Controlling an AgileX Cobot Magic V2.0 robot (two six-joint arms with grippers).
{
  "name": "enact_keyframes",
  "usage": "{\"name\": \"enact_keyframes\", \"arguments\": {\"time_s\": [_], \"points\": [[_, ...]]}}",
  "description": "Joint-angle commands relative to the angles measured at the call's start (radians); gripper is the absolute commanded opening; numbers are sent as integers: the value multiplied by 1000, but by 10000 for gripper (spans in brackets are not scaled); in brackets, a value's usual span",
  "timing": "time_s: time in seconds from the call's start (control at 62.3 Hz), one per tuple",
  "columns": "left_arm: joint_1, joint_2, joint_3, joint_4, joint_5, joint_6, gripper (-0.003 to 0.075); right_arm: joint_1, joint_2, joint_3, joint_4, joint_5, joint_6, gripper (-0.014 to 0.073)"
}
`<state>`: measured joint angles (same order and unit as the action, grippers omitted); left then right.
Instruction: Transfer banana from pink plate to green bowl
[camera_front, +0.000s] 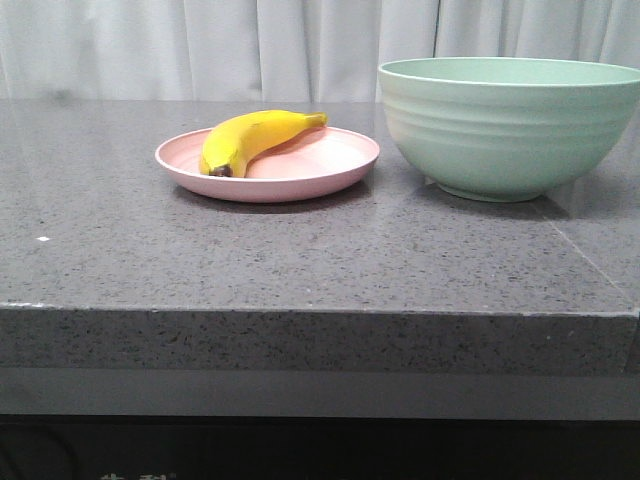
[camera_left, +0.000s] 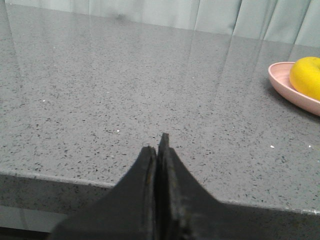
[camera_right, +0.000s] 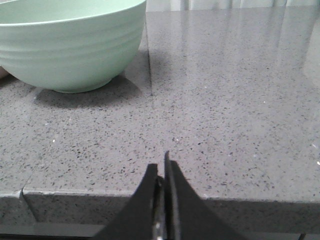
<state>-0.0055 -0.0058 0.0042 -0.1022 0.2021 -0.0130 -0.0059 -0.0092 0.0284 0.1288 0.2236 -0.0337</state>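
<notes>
The yellow banana (camera_front: 254, 139) lies on the pink plate (camera_front: 330, 160) at the middle of the grey counter, its dark tip toward the front left. The green bowl (camera_front: 510, 125) stands to the right of the plate, apart from it. Neither gripper shows in the front view. My left gripper (camera_left: 158, 145) is shut and empty, low at the counter's front edge, with the plate (camera_left: 282, 82) and banana (camera_left: 307, 75) far off to its side. My right gripper (camera_right: 161, 162) is shut and empty at the front edge, with the bowl (camera_right: 70, 50) ahead and to one side.
The grey speckled stone counter (camera_front: 300, 260) has a front edge close to both grippers. A seam in the stone (camera_right: 150, 75) runs beside the bowl. White curtains (camera_front: 250, 45) hang behind the counter.
</notes>
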Motion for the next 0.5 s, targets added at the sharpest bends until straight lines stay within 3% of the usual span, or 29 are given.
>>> {"name": "enact_keyframes", "arguments": {"time_s": [0.0,0.305,0.482], "points": [[2,-23,3,-10,-84,-2,-18,-6,-23,-5,-3,-86,0,-60],[2,-23,3,-33,-97,-2,-18,-6,-23,-5,0,-93,0,-60],[2,-23,0,-29,-196,-2,-18,-6,-23,-23,3,-135,0,-60]]}}
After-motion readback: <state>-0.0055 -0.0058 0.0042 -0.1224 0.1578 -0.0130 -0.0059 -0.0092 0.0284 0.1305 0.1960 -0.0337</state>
